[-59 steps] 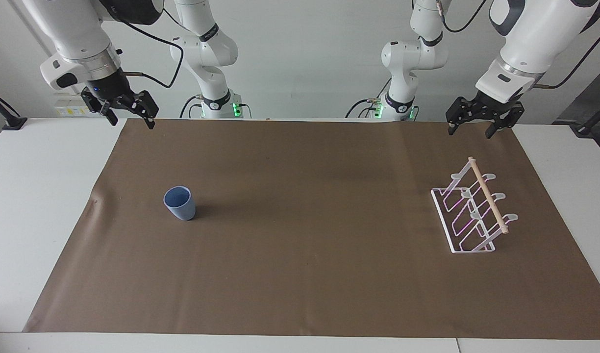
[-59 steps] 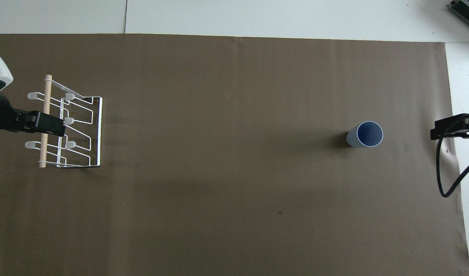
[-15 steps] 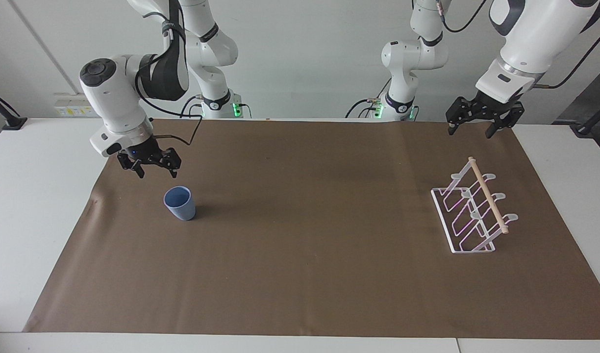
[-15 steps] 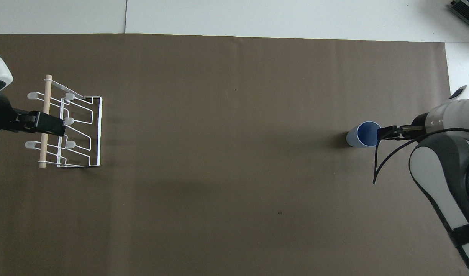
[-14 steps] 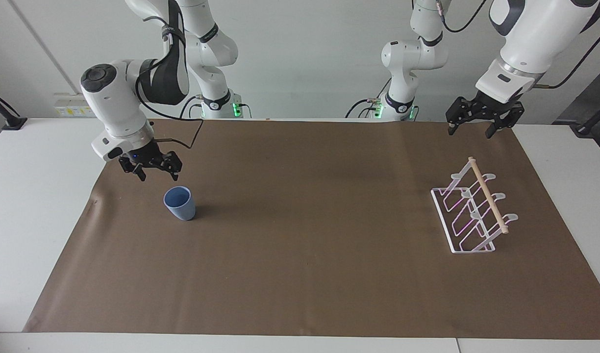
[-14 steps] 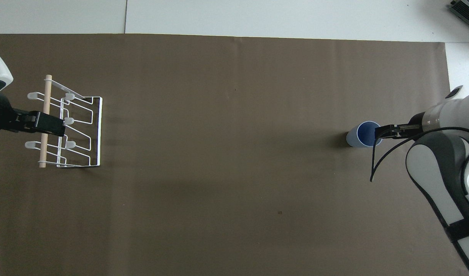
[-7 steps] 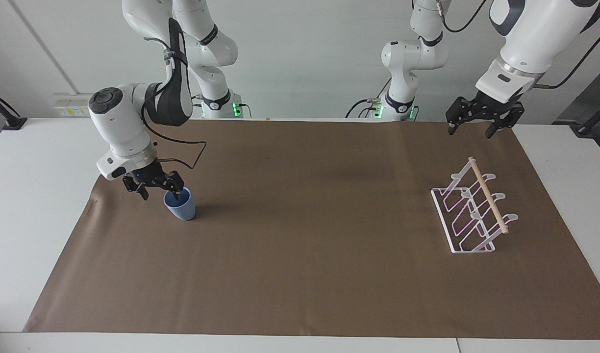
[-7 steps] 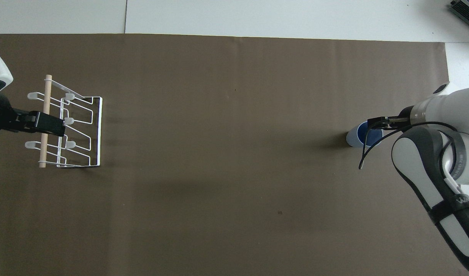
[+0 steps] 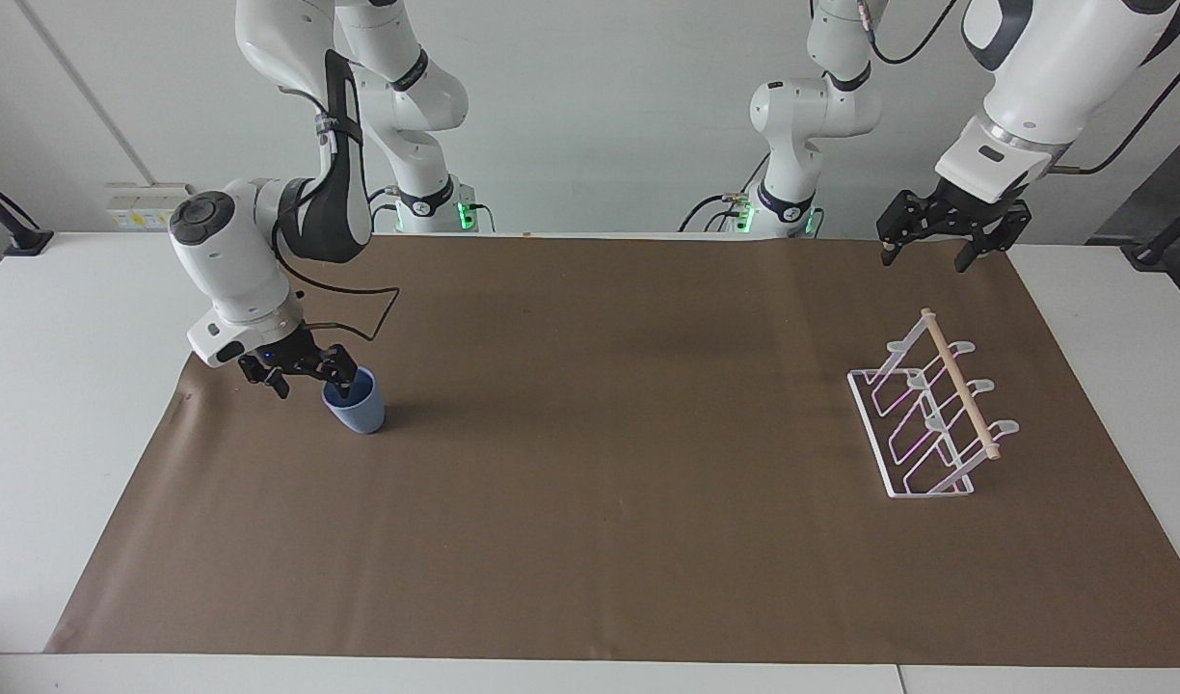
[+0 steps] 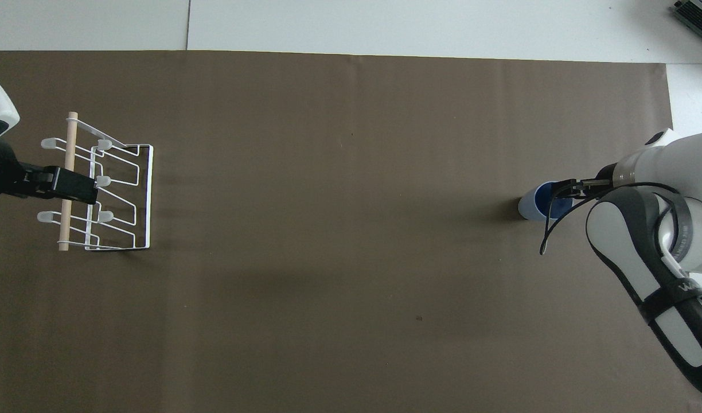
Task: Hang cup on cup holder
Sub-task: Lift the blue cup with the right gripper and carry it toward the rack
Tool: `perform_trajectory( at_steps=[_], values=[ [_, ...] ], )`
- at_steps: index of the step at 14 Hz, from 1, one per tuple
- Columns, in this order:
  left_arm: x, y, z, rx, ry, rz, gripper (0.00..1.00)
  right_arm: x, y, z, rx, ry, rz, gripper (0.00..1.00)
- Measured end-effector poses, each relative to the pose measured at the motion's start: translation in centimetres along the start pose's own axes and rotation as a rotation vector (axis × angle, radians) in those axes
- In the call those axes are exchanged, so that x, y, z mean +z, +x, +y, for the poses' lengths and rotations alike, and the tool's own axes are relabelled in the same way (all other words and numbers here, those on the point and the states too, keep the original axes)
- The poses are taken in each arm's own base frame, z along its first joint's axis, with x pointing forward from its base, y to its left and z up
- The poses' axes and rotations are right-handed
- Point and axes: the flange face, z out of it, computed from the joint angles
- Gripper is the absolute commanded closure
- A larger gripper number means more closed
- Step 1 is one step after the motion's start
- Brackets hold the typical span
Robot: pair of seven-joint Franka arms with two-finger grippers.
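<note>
The light-blue cup [image 9: 358, 410] [image 10: 530, 205] stands upright on the brown mat toward the right arm's end of the table. My right gripper [image 9: 313, 384] [image 10: 563, 189] is down at its rim, open, with one finger inside the cup's mouth and the other outside its wall on the side toward the table's end. The white wire cup holder [image 9: 954, 378] [image 10: 150, 195] with a wooden dowel stands toward the left arm's end. My left gripper [image 9: 923, 254] [image 10: 70, 184] hangs open in the air over the mat's edge near the holder, and that arm waits.
A brown paper mat [image 9: 600, 501] covers most of the white table [image 9: 60, 405]. A black cable [image 9: 359, 308] loops from the right wrist over the mat beside the cup.
My right gripper has come down from above the mat onto the cup, one finger entering its mouth, and its jaws are still fully open. The cup, the holder and the left arm have not moved.
</note>
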Motion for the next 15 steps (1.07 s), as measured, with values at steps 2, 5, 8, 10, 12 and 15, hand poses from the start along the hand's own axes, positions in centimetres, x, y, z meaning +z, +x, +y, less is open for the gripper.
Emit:
perform_trajectory(
  at_steps=[2, 5, 8, 10, 12, 15],
  values=[
    [0.0, 0.0, 0.0, 0.0, 0.0, 0.0, 0.0, 0.2, -0.1, -0.1, 0.008, 0.013, -0.003, 0.63],
    [0.0, 0.0, 0.0, 0.0, 0.0, 0.0, 0.0, 0.5, -0.3, -0.1, 0.009, 0.014, -0.009, 0.97],
    [0.0, 0.0, 0.0, 0.0, 0.0, 0.0, 0.0, 0.6, -0.3, -0.1, 0.01, 0.015, -0.011, 1.0],
    [0.0, 0.0, 0.0, 0.0, 0.0, 0.0, 0.0, 0.5, -0.3, -0.1, 0.011, 0.016, -0.01, 1.0],
    [0.0, 0.0, 0.0, 0.0, 0.0, 0.0, 0.0, 0.5, -0.3, -0.1, 0.011, 0.016, -0.008, 1.0],
    [0.0, 0.0, 0.0, 0.0, 0.0, 0.0, 0.0, -1.4, 0.4, -0.4, -0.002, 0.021, -0.019, 1.0]
  ],
)
